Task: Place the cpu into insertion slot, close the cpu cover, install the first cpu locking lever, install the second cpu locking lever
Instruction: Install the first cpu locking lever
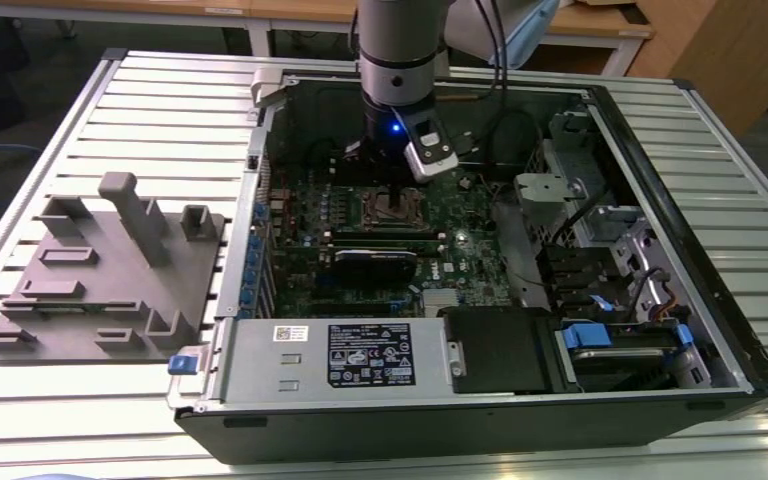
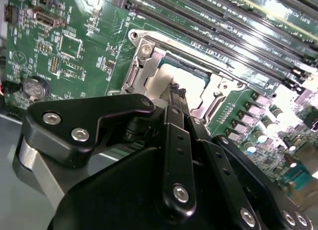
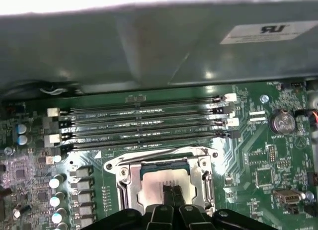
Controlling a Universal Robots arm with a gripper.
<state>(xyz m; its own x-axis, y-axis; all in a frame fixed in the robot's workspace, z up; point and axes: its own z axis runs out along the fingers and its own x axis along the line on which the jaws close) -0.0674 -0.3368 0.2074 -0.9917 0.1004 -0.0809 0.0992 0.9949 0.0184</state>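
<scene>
A ribbed metal table (image 1: 64, 400) carries an open computer case (image 1: 491, 400), and wooden desks stand behind it. In the exterior view, a grey plastic fixture (image 1: 104, 280) lies on the table at the exterior view's left, beside the case. The arm (image 1: 404, 50) comes down from above into the case, and the gripper (image 1: 387, 170) is low over the green motherboard (image 1: 464, 250). Just below it sits the insertion slot (image 1: 391, 207), a small dark square with a silvery rim.

In the second wrist view, the black fingers (image 2: 174, 98) stand close together, and their tips are on the silver-grey top of the cpu (image 2: 186, 78). The cpu lies flat inside the insertion slot (image 2: 144, 66). The cpu cover (image 2: 221, 91) lies flat around the chip as a shiny metal frame. The tips grasp nothing between them; they look pressed together.

In the first wrist view, the gripper (image 3: 172, 192) reaches the chip from the near edge. The cpu (image 3: 159, 180) shows through the window of the cpu cover (image 3: 126, 178), and the fingertips (image 3: 169, 190) touch its top near the middle. Long black memory slots (image 3: 144, 125) run just beside the socket, and the grey case wall (image 3: 149, 41) rises behind them.
</scene>
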